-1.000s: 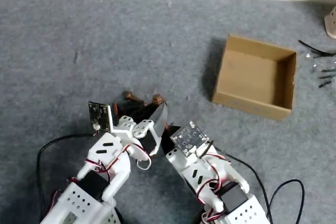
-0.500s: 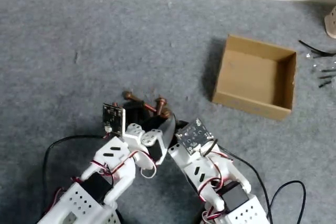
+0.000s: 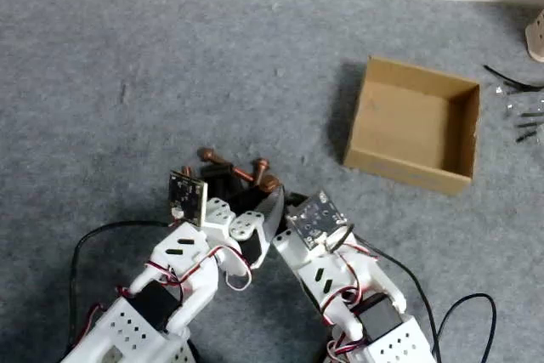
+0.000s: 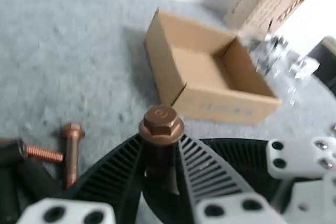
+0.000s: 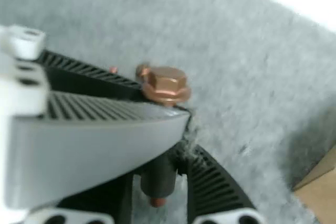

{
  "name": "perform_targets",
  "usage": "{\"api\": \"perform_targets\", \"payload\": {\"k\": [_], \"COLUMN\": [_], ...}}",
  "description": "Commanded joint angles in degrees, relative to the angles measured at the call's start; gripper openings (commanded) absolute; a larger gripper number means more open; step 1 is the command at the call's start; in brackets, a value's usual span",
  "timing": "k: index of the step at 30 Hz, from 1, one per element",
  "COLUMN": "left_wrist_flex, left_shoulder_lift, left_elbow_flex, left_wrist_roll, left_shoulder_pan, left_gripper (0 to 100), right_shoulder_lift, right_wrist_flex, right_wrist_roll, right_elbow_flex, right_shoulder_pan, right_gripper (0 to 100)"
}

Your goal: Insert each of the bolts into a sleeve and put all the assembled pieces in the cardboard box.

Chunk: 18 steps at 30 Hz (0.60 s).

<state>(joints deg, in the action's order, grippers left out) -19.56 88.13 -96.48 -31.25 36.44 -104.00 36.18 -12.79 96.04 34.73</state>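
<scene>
Now bolt (image 4: 161, 124) upright through sleeve (image 5: 157, 169); left gripper (image 4: 160, 148) pinches bolt, right gripper (image 5: 158, 182) pinches sleeve; cardboard box (image 3: 408, 172) nearer right arm.

Right pincer (image 5: 160, 165) clasping sleeve (image 5: 156, 183), bolt (image 5: 165, 83) inside

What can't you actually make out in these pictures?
- Right wrist view: the shank of the bolt, hidden behind the left arm's grey finger, so its depth in the sleeve is unclear.
- High view: dark bits by the right edge, too small to identify.
- Left wrist view: a black piece cut off by the edge.
</scene>
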Motion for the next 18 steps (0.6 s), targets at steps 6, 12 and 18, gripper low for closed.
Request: {"api": "perform_targets", "payload": {"k": [6,12,18], "left_wrist_flex": [-0.8,-1.2,-5.2], "left_shoulder_lift": [-1.0,-1.5,-1.0], "left_elbow_flex": [-1.2,-1.2,-1.2], "left_wrist_roll": [0.4,0.4,0.4], "left_shoulder_pan": [1.5,1.2,1.1], "left_gripper": [6,6,6], "right_shoulder_lift": [-1.3,-1.3,-1.3], "right_wrist_flex": [-6.9,-6.9,-5.7], "right_wrist_roll": [-0.2,-0.2,-0.2], "right_elbow_flex": [5.8,5.8,5.8], "right_shoulder_pan": [-3.1,-3.1,-3.1], "right_gripper": [0.7,0.7,0.7]}}
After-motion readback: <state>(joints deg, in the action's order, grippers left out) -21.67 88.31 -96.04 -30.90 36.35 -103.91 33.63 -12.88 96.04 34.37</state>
